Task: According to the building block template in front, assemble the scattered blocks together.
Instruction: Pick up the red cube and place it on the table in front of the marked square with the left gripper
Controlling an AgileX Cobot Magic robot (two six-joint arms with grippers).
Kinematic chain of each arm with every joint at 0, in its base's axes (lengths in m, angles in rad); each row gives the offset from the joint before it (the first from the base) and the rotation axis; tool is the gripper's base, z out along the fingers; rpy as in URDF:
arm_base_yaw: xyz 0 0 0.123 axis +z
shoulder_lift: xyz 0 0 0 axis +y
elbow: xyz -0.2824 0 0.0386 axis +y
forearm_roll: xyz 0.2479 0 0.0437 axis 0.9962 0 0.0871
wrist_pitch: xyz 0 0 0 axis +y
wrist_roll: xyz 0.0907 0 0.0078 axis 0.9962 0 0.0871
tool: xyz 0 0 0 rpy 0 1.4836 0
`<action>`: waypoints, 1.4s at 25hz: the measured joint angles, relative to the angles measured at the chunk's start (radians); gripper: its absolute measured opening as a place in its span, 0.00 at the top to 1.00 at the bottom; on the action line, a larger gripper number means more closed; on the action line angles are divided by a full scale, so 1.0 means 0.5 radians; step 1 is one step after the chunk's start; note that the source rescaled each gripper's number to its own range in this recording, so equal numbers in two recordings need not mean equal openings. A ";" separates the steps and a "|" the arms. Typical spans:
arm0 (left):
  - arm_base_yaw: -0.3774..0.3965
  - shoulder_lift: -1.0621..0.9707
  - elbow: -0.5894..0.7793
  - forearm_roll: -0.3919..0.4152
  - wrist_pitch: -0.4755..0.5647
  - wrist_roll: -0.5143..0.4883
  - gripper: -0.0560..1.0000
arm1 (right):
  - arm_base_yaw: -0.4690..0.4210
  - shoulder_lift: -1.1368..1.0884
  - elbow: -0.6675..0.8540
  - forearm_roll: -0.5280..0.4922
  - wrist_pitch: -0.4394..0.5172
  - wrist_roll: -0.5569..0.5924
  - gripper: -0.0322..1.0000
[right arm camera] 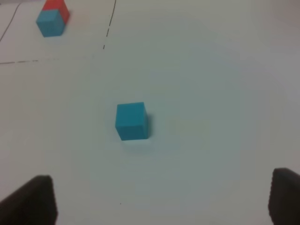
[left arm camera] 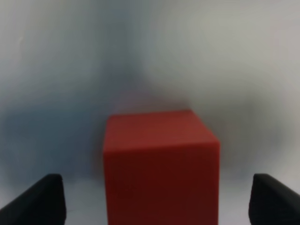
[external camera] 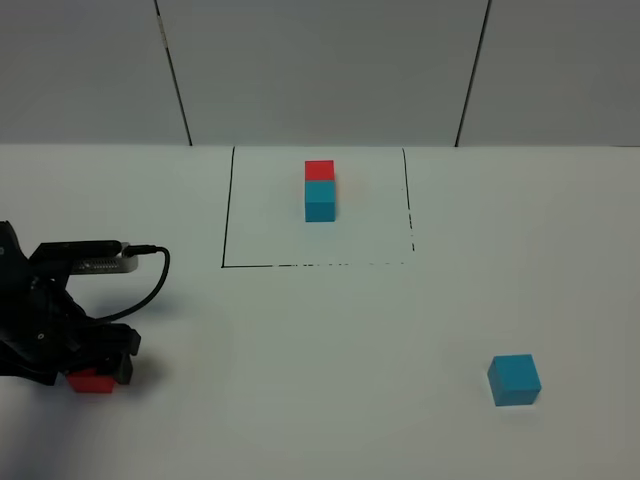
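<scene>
Clear approach to the blue cube point(external camera: 515, 378)
Bare table point(external camera: 330, 400) surrounds it; the template bar point(external camera: 320, 190) stands well apart. The red cube point(left arm camera: 161, 159) occupies the gap of the left gripper point(left arm camera: 159, 201).

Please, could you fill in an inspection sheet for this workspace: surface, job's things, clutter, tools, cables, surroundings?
Surface: white table, with a black-lined rectangle at its far middle.
Job's things: template inside the rectangle, red end farther away; red cube at near left; blue cube at near right, far from the red one.
Clutter: nothing seen.
Tools: left tool open, one finger on each side of the red cube, with gaps; right tool open, above the table, not touching the blue cube.
Cables: black cable loops beside the left arm.
Surroundings: grey wall panels with dark seams.
</scene>
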 joint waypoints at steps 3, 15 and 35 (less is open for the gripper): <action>0.000 0.021 0.000 -0.007 -0.002 -0.029 0.31 | 0.000 0.000 0.000 0.000 0.000 0.000 0.19; 0.000 0.025 0.000 0.066 -0.105 -0.111 0.31 | 0.000 0.000 0.000 0.000 0.000 0.002 0.19; -0.002 0.154 -0.039 0.140 -0.063 -0.084 0.31 | 0.000 0.000 0.000 0.000 0.000 0.000 0.19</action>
